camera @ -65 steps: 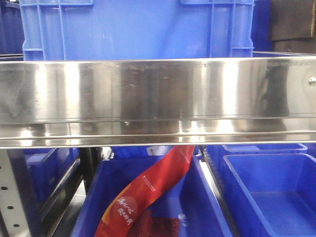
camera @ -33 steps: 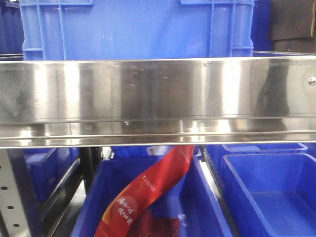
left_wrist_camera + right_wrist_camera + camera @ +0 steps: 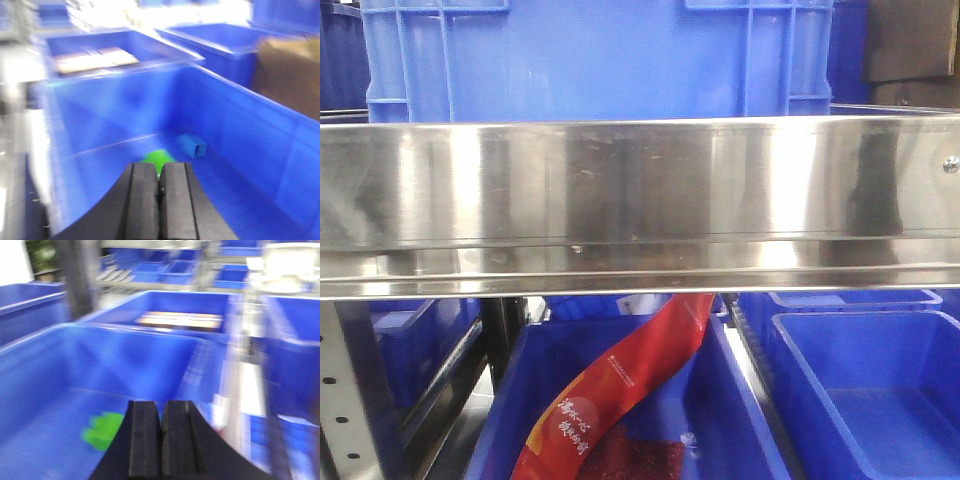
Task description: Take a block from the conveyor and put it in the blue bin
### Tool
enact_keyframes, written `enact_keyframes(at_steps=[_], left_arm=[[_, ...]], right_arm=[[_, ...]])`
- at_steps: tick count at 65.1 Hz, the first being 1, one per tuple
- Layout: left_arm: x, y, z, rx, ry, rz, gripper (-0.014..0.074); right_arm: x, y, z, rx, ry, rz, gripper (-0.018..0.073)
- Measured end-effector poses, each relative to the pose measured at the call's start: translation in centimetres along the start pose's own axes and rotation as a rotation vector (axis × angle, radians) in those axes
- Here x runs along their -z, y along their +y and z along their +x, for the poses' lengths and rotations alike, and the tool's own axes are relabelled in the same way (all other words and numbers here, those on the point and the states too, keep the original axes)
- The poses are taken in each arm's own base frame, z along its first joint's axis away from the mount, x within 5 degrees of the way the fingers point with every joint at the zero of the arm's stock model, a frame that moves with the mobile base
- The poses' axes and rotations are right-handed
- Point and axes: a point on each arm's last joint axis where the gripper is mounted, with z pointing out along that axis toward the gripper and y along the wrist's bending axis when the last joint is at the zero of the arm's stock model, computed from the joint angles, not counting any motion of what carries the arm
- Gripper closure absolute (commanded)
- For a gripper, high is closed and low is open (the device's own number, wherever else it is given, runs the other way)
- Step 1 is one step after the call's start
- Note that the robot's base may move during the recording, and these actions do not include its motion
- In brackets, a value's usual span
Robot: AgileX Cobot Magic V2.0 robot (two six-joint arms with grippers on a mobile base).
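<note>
- Hovering over a blue bin (image 3: 240,125), the left pincer (image 3: 159,187) has its pads pressed together, holding nothing.
- Just ahead and slightly right of it, on the bin floor, lies the block (image 3: 192,145): likely light, stiff, smooth plastic, best pinched across flat opposite sides.
- A green piece (image 3: 156,159) sits right beyond the tips and could crowd a grasp.
- The right pincer (image 3: 160,435) is also pressed together, empty, above a bin floor.

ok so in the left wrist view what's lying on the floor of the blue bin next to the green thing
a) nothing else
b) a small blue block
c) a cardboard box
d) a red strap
b: a small blue block lies on the floor of the blue bin, just right of and beyond the green object, ahead of the shut left gripper.
</note>
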Motion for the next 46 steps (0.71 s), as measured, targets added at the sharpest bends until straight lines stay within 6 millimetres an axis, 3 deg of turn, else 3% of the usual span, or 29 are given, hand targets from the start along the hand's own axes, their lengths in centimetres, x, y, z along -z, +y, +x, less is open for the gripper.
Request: enact_keyframes(at_steps=[11, 34, 46], left_arm=[[3.6, 0.8, 3.5, 0.041, 0.006, -0.042, 0.0707], [10.8, 2.1, 13.5, 0.172, -0.003, -0.187, 0.0707], [13.5, 1.4, 16.6, 0.172, -0.035, -0.191, 0.0707]], right_arm=[[2.9, -0.9, 2.9, -0.008, -0.008, 0.034, 0.0720], [9.5, -1.4, 12.4, -0.012, 0.068, 0.056, 0.0720], [13.4, -1.4, 14.7, -0.011, 0.027, 0.051, 0.0720]])
